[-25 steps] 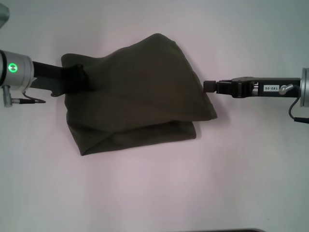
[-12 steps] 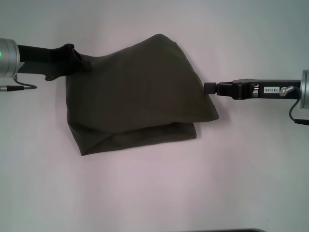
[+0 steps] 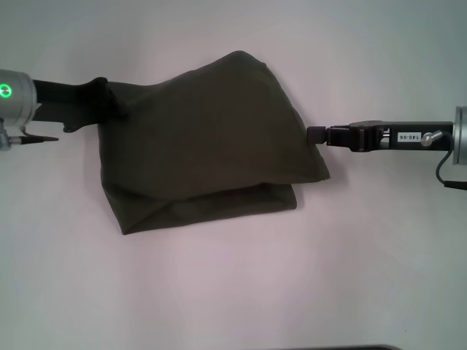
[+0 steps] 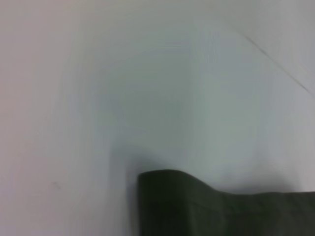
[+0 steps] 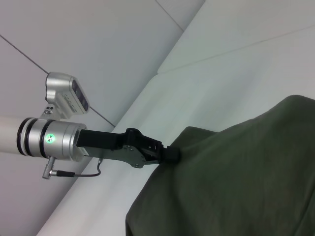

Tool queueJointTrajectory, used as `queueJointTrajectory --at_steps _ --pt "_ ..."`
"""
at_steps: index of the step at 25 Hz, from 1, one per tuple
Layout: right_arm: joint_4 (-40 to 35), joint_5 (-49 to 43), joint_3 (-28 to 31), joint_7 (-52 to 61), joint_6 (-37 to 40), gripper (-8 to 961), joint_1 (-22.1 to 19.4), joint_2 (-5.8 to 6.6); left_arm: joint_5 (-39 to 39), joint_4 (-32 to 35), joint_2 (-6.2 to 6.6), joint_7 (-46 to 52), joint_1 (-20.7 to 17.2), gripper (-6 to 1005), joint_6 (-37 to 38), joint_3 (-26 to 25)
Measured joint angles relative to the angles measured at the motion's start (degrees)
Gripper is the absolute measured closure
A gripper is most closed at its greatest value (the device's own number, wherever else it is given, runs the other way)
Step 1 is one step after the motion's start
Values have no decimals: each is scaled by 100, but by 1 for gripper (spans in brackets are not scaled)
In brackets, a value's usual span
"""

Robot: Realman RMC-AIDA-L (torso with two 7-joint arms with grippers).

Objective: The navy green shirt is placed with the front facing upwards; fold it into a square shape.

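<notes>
The navy green shirt (image 3: 204, 146) lies partly folded on the white table (image 3: 233, 292), its back face up and no lettering showing. Its upper layer is raised like a tent between my two grippers, over a lower fold along the near edge. My left gripper (image 3: 117, 100) is shut on the shirt's left upper corner; the right wrist view shows the left gripper (image 5: 170, 153) pinching the shirt (image 5: 236, 182) there. My right gripper (image 3: 315, 135) is shut on the right edge. A corner of the shirt (image 4: 197, 206) shows in the left wrist view.
Bare white table surface (image 3: 379, 240) surrounds the shirt on all sides. A dark strip at the table's near edge (image 3: 350, 348) shows at the bottom of the head view. A white wall with seams (image 5: 98, 39) rises behind the left arm.
My left gripper has pulled the shirt's left corner outward to the left and slightly farther away, stretching the upper layer flatter. The right gripper has stayed put.
</notes>
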State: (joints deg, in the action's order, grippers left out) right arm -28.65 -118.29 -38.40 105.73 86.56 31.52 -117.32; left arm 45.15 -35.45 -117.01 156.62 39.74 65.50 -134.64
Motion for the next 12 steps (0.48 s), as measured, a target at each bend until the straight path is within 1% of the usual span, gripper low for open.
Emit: queueJointTrajectory --at_steps 4,12 --pt "0 0 -3 3 -8 953 4 0 -12 6 30 122 -31 997 -21 -7" --pt "0 0 -2 10 -43 953 2 0 -51 -4 48 202 -58 997 64 -20"
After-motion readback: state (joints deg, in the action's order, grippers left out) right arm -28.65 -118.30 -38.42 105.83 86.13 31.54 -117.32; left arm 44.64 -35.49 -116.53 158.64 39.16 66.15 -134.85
